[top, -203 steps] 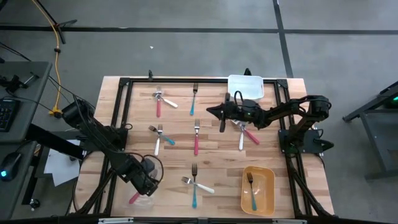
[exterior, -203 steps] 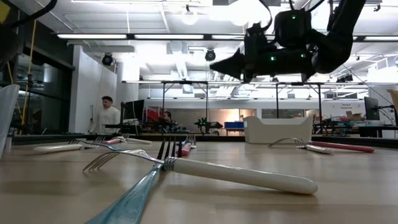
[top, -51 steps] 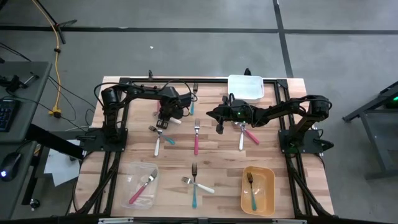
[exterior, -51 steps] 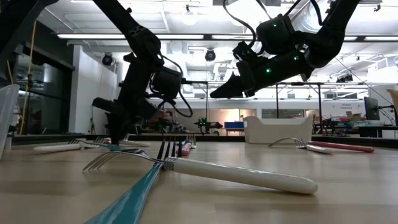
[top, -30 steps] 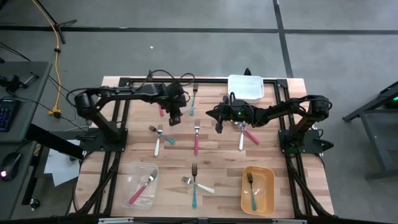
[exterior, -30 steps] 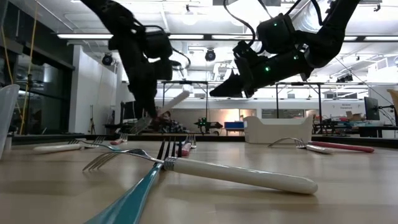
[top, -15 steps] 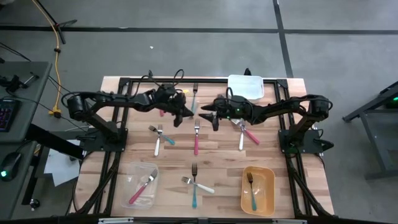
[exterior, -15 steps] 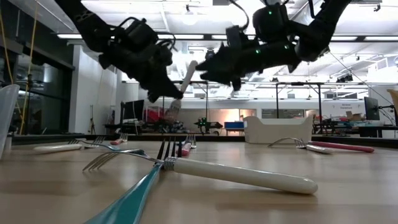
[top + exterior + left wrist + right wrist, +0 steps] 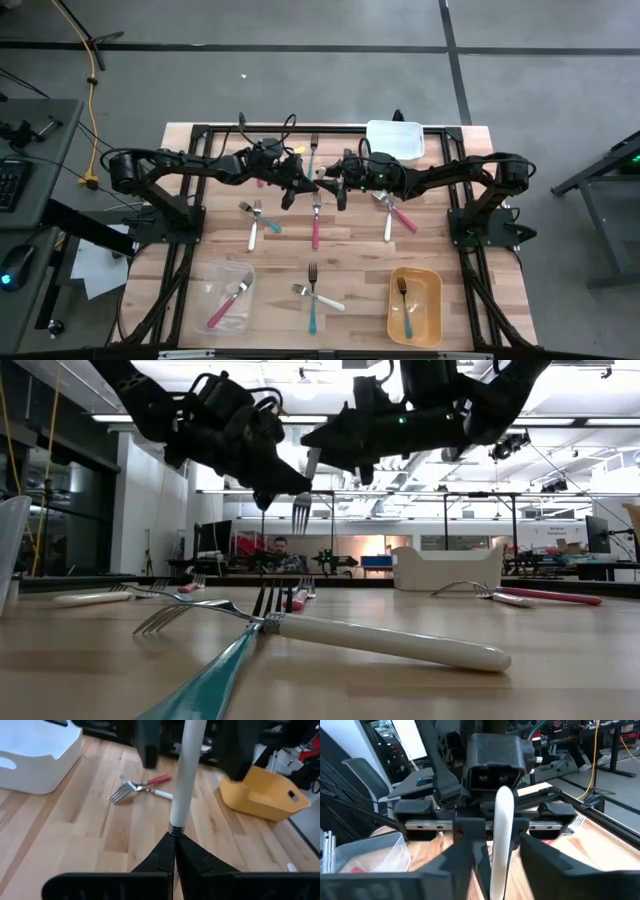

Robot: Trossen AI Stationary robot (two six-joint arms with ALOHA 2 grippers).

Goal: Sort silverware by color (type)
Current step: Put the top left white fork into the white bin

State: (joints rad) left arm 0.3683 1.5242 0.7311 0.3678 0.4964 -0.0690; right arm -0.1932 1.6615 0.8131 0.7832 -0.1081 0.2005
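Above table [image 9: 230, 240], right claw [image 9: 322, 187] newly around left claw's [image 9: 300, 186] white fork [image 9: 303, 498].

We see two matte black jointed arms, looping black cables along the left arm [image 9: 190, 165]. The right arm [image 9: 450, 175] shows small green lights.

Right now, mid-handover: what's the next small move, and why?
Probably close the right end effector on the white fork, at its handle: its fingers sit open either side of it, while the left end effector holds the fork by its neck.
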